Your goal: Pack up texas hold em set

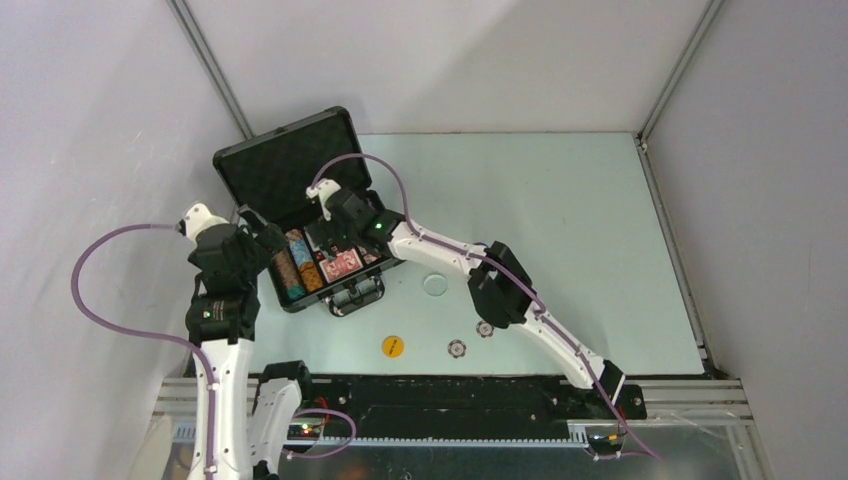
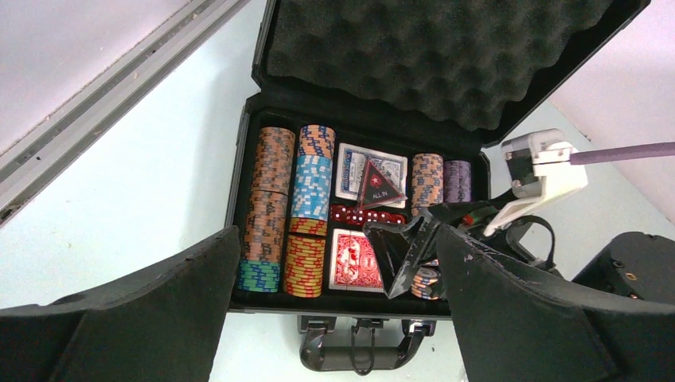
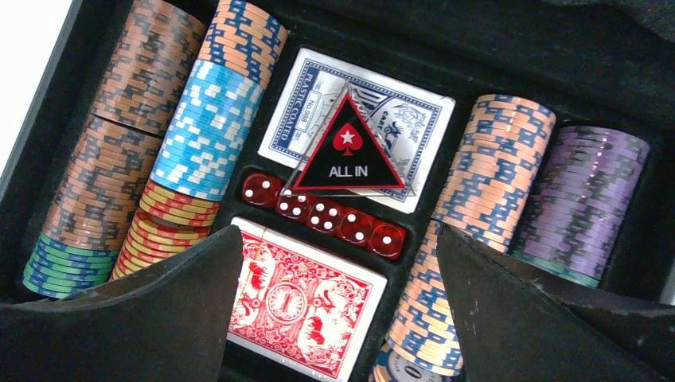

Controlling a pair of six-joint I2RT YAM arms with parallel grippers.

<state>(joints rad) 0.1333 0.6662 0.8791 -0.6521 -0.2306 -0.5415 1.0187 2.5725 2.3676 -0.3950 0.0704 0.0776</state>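
At the far-left corner of the table, the black case (image 2: 239, 175) lies open, its lid (image 1: 285, 160) propped back and its handle (image 1: 355, 295) facing the arm bases. Its long axis runs left to right, with the right end angled slightly away. Chip rows, both decks and dice sit in their wells.

The right gripper (image 3: 336, 237) hovers over the middle of the case, jaws wide, nothing between them. The left gripper (image 2: 336, 235) hangs by the left end of the case's hinge, jaws fully spread, empty.

Outside the case are a clear disc (image 1: 436, 284), a yellow disc (image 1: 393, 346), a loose chip (image 1: 457, 349) and a second chip (image 1: 485, 328). All lie to the near right of the case. The right arm is judged nearer. Being round, they present no long axis, so any approach angle should serve.
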